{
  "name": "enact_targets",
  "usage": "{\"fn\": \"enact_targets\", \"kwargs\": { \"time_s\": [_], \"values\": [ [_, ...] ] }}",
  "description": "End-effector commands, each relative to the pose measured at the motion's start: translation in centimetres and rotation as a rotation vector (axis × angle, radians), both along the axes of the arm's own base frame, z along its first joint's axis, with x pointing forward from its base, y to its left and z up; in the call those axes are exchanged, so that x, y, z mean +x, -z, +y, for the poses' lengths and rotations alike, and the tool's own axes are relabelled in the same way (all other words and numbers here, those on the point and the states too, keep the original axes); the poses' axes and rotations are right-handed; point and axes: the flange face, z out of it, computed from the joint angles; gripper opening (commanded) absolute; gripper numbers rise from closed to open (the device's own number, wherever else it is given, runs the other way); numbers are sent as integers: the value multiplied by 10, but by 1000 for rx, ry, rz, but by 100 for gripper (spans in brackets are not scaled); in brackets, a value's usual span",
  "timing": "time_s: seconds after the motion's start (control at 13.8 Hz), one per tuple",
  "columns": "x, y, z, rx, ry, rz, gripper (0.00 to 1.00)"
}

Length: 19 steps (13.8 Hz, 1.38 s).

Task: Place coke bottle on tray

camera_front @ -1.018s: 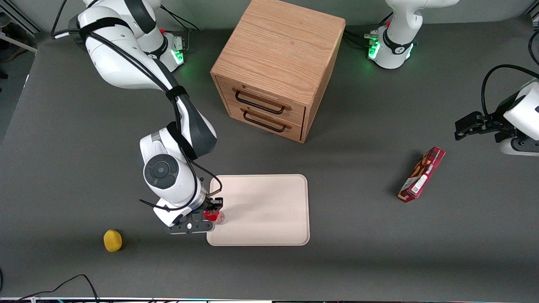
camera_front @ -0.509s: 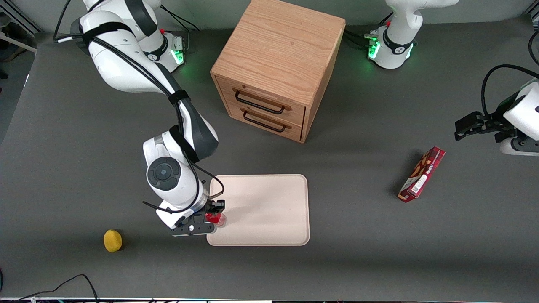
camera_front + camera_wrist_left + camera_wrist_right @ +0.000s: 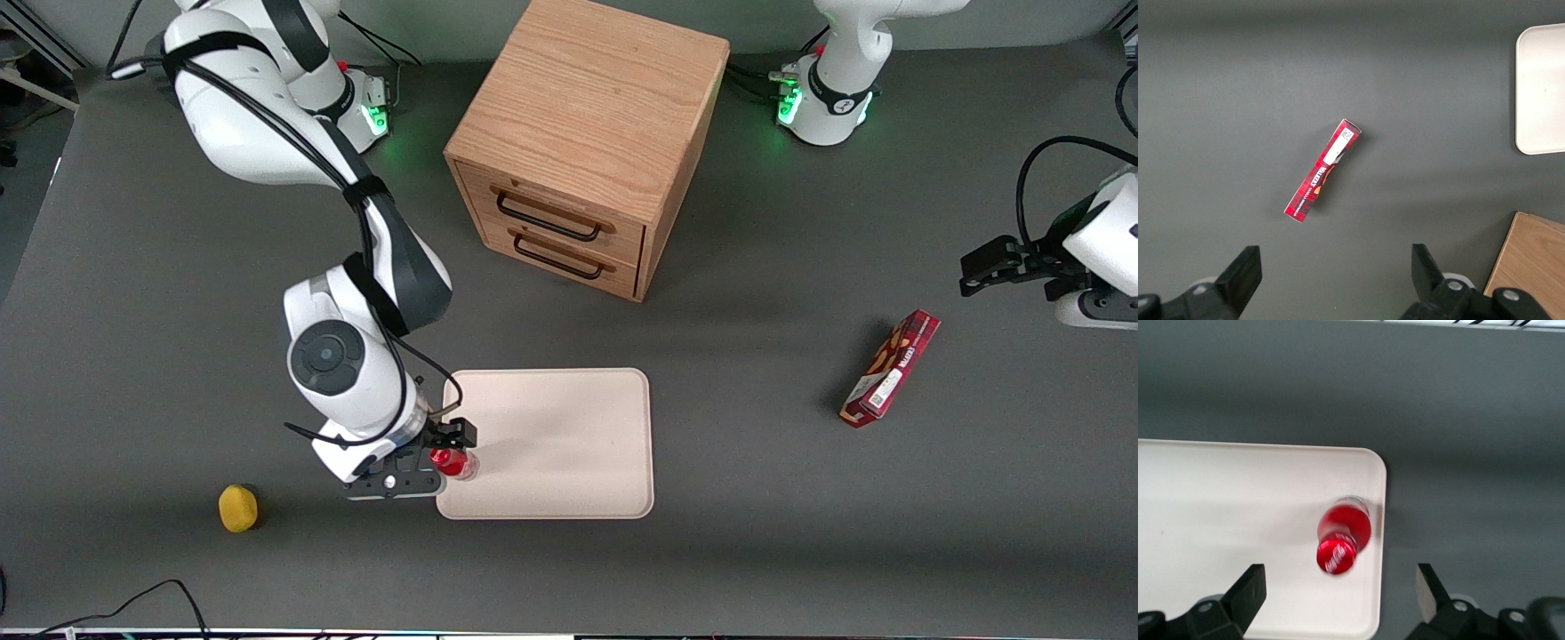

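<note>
The coke bottle (image 3: 457, 464) stands upright on the cream tray (image 3: 569, 444), just inside the tray's edge toward the working arm's end and nearer the front camera. In the right wrist view I look down on its red cap and label (image 3: 1341, 540) on the tray (image 3: 1238, 520), close to the rounded corner. My right gripper (image 3: 451, 459) hangs above the bottle. It is open, with its black fingers (image 3: 1250, 590) spread wide on either side of the bottle and not touching it (image 3: 1340, 590).
A wooden drawer cabinet (image 3: 587, 133) stands farther from the front camera than the tray. A yellow lemon-like object (image 3: 237, 508) lies toward the working arm's end. A red snack box (image 3: 891, 368) lies toward the parked arm's end and also shows in the left wrist view (image 3: 1323, 171).
My right wrist has risen and drawn a little toward the working arm's end. The bottle stays standing at the same spot on the tray.
</note>
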Motion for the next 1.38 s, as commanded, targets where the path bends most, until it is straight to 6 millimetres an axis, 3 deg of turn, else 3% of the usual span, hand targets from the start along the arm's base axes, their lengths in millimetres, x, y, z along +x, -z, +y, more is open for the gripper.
{"fn": "enact_targets", "kwargs": {
  "time_s": [0.0, 0.29, 0.51, 0.73, 1.02, 1.31],
  "values": [
    [-13, -59, -19, -19, 37, -8, 100],
    [-22, -99, -54, -35, 72, 14, 100],
    [-37, -140, -79, -46, 98, 11, 100],
    [-58, -167, -105, -67, 98, 39, 100],
    [-90, -193, -172, -38, 48, 28, 100],
    [-133, -232, -268, -32, 58, -25, 100]
  ]
}}
